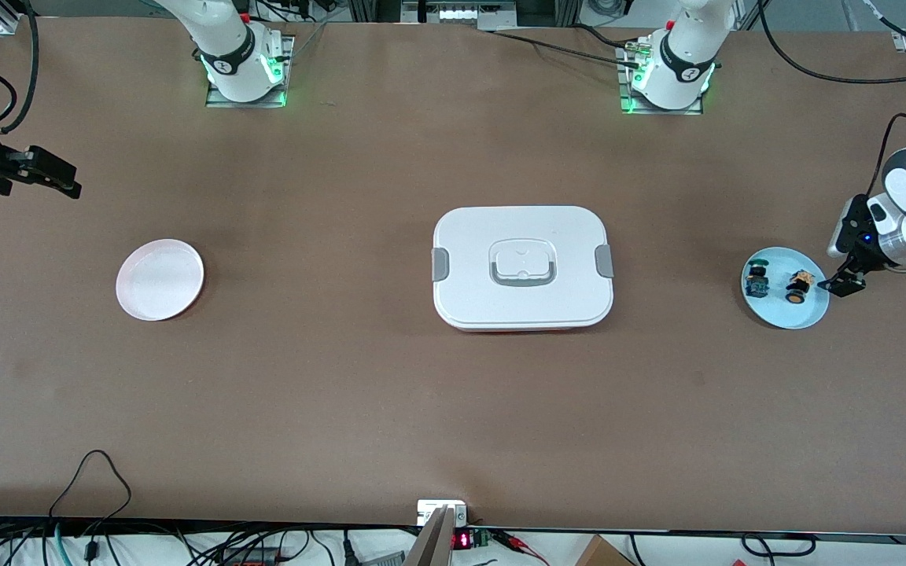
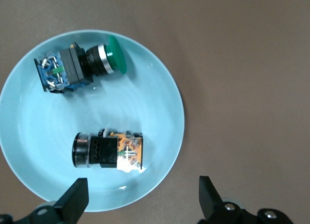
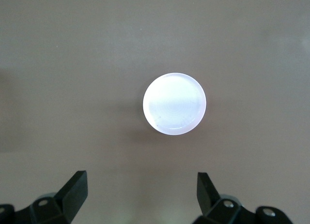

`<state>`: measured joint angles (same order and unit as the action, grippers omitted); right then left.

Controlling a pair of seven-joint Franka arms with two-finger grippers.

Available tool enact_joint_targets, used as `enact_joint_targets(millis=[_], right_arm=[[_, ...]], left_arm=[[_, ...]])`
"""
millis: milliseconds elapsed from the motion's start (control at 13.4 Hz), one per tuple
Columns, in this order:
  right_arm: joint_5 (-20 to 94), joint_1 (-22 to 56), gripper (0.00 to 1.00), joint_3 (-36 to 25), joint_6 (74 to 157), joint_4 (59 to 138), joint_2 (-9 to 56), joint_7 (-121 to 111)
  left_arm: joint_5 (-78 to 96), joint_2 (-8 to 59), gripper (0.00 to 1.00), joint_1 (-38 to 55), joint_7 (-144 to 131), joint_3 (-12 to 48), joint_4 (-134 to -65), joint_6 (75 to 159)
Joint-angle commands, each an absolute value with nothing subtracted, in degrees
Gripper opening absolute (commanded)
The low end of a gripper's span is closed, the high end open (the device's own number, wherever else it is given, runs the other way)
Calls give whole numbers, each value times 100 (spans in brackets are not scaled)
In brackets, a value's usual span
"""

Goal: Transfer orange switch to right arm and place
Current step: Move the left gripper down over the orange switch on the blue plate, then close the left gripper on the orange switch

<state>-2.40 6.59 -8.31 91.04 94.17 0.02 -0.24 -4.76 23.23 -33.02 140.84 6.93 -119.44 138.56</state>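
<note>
Left gripper (image 2: 141, 202): fingers (image 2: 75, 199) spread wide, released, grasping nothing, hovering over the rim of the round pale-blue plate (image 1: 808, 316), at its 3 o'clock edge in the front view. Lying on its side on that plate: the small orange switch with black barrel and tan-orange body (image 1: 798, 286), apart from the fingers. Beside it on the plate, at 9 o'clock: green-capped switch with blue body (image 1: 756, 281). Right gripper (image 3: 141, 194): fingers (image 3: 73, 187) likewise released, empty, waiting above the brown bench (image 1: 343, 393) at the right arm's end, round white plate (image 1: 160, 279) below. White rectangular lidded box (image 1: 522, 267) mid-bench.
</note>
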Motion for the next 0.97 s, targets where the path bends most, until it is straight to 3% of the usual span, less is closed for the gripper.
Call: enact_joint_targets(millis=[0, 895], right_arm=[[-167, 615, 100, -817, 8991, 9281, 53, 26], [-176, 606, 100, -826, 8982, 9290, 62, 18]], left_arm=[[-501, 2277, 100, -3392, 14300, 1018, -11927, 13975], [-299, 2593, 100, -3621, 14344, 1195, -11927, 14212]])
